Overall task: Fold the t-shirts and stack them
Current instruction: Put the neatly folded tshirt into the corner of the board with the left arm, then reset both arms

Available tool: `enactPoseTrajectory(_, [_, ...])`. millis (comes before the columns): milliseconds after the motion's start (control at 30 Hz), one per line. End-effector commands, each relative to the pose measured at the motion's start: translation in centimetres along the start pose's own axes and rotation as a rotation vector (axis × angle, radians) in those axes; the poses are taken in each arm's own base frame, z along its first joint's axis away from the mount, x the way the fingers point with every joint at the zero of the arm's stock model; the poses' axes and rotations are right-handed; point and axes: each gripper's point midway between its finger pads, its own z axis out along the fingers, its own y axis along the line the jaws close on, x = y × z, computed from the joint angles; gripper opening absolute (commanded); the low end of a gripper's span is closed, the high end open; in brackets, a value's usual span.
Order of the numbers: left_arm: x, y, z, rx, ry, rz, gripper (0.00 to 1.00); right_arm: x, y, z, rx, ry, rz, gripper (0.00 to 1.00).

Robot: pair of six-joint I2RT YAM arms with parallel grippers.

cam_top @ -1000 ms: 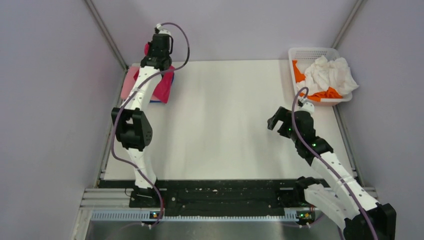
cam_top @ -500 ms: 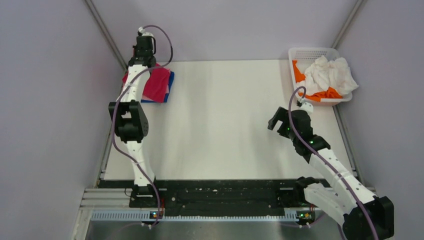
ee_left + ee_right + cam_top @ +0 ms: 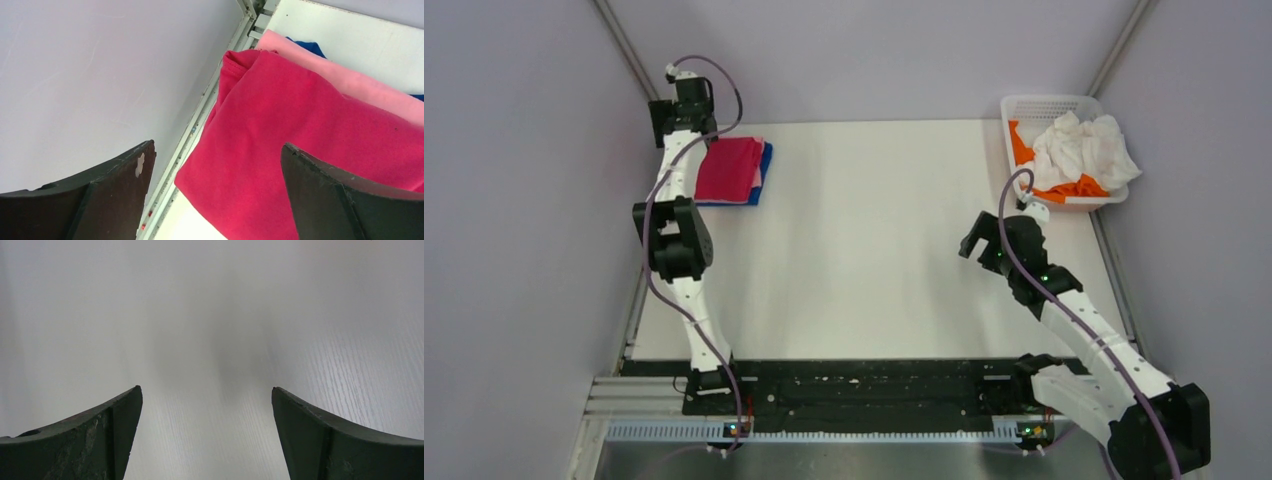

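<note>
A folded crimson-red t-shirt (image 3: 729, 168) lies on top of a stack at the table's back left, over a light pink t-shirt (image 3: 360, 85) and a blue t-shirt (image 3: 766, 165). My left gripper (image 3: 664, 113) hovers open just left of the stack by the wall. In the left wrist view the left gripper (image 3: 217, 145) holds nothing, and the crimson t-shirt (image 3: 300, 140) lies below it. The right gripper (image 3: 979, 240) stands open over bare table right of centre, and in its own view the right gripper (image 3: 206, 388) is empty. A crumpled white t-shirt (image 3: 1084, 145) and an orange t-shirt (image 3: 1022, 140) lie in the basket.
The white mesh basket (image 3: 1049, 104) stands at the back right corner. Purple walls close in the left, back and right sides. A metal rail (image 3: 200, 125) runs along the table's left edge beside the stack. A black base rail (image 3: 864, 395) spans the near edge.
The left gripper has opened and let go of the crimson t-shirt, which now lies flat on the stack. The left arm has swung left towards the wall. The right arm has barely moved.
</note>
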Motion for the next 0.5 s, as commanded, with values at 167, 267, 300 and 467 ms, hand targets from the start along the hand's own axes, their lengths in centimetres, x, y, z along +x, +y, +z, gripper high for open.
enactPoseTrajectory(167, [-5.6,0.8,-11.5,0.311,-0.119,-0.363,0.99,-3.8,0.8,-1.5,-0.014,-0.11,0.024,0.99])
enactPoseTrajectory(267, [-4.0,-1.4,-16.1,0.529,-0.128,-0.454,0.99,-3.7,0.9,-1.5,-0.019,-0.105,0.011,0.99])
enactPoseTrajectory(300, [-3.4,-2.7,-18.1,0.645,-0.131,-0.478,0.99,-3.6,0.8,-1.5,-0.02,-0.104,0.009,0.99])
enactPoseTrajectory(467, [4.2,-6.4,-26.6,0.987,-0.118,-0.548,0.99,-2.9,0.2,-1.3,-0.01,-0.102,-0.004,0.99])
